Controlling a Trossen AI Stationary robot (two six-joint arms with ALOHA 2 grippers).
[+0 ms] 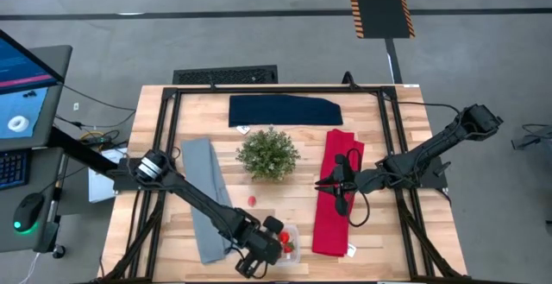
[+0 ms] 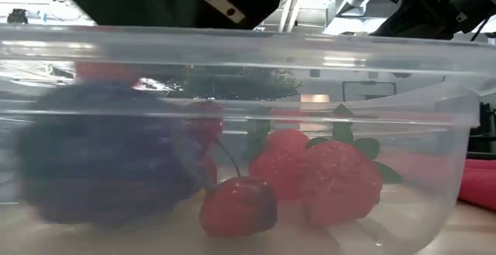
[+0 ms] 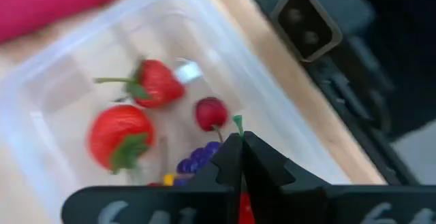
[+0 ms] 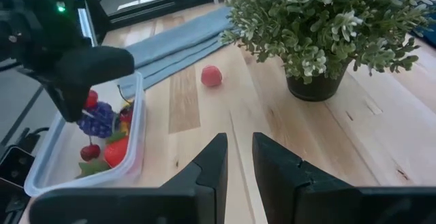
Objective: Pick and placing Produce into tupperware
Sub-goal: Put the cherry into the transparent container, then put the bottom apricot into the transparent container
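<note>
Tupperware point(image 1: 291, 242), bottom centre of the high view, looks light and skiddy, so avoid nudging it; your left gripper point(image 1: 269, 246), jaws together, hovers over its strawberries point(image 3: 120, 137), while the loose red berry point(image 1: 252, 201) looks hard, rollable: pinch its middle with the slightly parted right gripper point(image 1: 324, 183).

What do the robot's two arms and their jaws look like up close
Both arms are dark, slim and jointed. The left arm has a pale round joint cap near its shoulder; the right arm trails black cables. The right gripper has flat, angular black jaws.
</note>
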